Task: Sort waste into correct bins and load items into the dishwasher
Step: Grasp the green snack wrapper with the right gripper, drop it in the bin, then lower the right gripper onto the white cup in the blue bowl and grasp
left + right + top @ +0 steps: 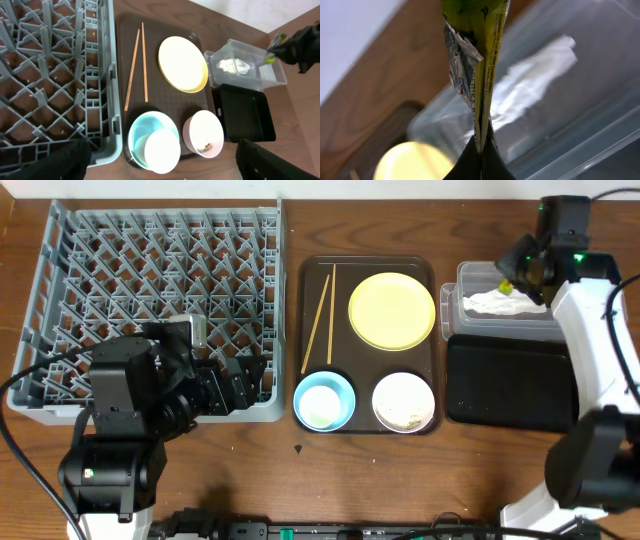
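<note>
Your right gripper is pinched shut on the green-and-yellow wrapper, holding it upright over the open top of the clear tub, where the crumpled napkin lies inside. The glossy black tray sits just beside the tub's near wall. Your left gripper holds nothing, its jaws spread wide over the grey dish rack's near edge, close beside the brown serving tray.
</note>
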